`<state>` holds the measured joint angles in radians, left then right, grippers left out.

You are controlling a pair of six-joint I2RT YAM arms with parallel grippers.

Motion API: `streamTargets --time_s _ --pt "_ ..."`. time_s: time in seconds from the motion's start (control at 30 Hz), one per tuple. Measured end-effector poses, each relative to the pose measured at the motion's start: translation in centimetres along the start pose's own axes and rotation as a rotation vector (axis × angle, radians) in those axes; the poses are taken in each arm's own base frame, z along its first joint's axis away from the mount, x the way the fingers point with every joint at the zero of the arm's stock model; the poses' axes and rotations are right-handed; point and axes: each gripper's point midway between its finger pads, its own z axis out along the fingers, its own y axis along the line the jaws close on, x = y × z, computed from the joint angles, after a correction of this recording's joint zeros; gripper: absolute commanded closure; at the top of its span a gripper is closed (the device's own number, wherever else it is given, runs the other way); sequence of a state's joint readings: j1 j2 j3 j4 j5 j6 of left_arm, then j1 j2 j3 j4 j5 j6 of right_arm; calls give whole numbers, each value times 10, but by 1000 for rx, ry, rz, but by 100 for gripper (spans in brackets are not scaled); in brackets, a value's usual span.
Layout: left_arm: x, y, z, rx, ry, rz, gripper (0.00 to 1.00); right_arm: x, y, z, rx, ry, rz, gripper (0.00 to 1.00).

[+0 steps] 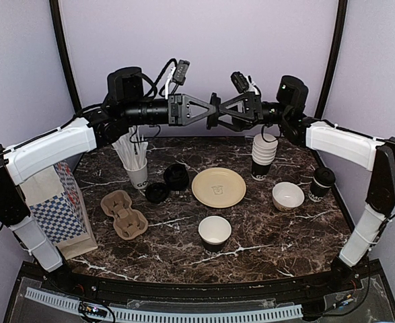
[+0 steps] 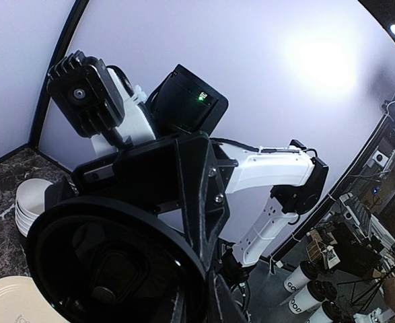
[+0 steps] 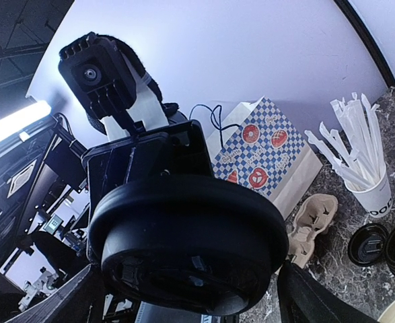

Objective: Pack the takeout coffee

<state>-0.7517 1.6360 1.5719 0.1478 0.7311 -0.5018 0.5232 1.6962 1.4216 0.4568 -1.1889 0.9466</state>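
Note:
High above the table's middle my two arms meet around a round black lid (image 1: pixel 214 112). My left gripper (image 1: pixel 210 111) is shut on its rim. In the left wrist view the lid (image 2: pixel 110 269) fills the lower left, hollow side to the camera. My right gripper (image 3: pixel 194 306) stands open, one finger on each side of the lid (image 3: pixel 187 249), close to its rim. On the table an open black cup (image 1: pixel 214 233) with a white inside stands near the front. A lidded black cup (image 1: pixel 321 184) stands at the right, and a stack of cups (image 1: pixel 264 156) behind it.
A white cup of straws (image 1: pixel 136 165), two loose lids (image 1: pixel 176 175), a cardboard carrier (image 1: pixel 123 213) and a checkered paper bag (image 1: pixel 62 208) are at the left. A tan plate (image 1: pixel 219 187) lies mid-table, with a white bowl (image 1: pixel 288 196) to its right.

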Motion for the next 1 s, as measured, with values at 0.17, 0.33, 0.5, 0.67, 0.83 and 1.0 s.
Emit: streamTargets --time_s 0.17,0.33,0.5,0.67,0.83,1.0 --pt "2 -2 1 8 6 -2 84 -2 3 0 -7 -5 2 13" --pt "2 -3 2 9 7 -3 83 -2 3 0 -7 -5 12 13" --pt "3 -2 2 9 7 -8 83 -1 1 0 0 -5 12 16" --pt "6 0 5 10 14 -15 83 0 -1 0 7 -4 10 24" --pt "9 2 8 12 19 -24 83 0 -3 0 11 -5 11 30" --pt "9 2 8 12 19 -25 76 0 -3 0 11 -5 8 33"
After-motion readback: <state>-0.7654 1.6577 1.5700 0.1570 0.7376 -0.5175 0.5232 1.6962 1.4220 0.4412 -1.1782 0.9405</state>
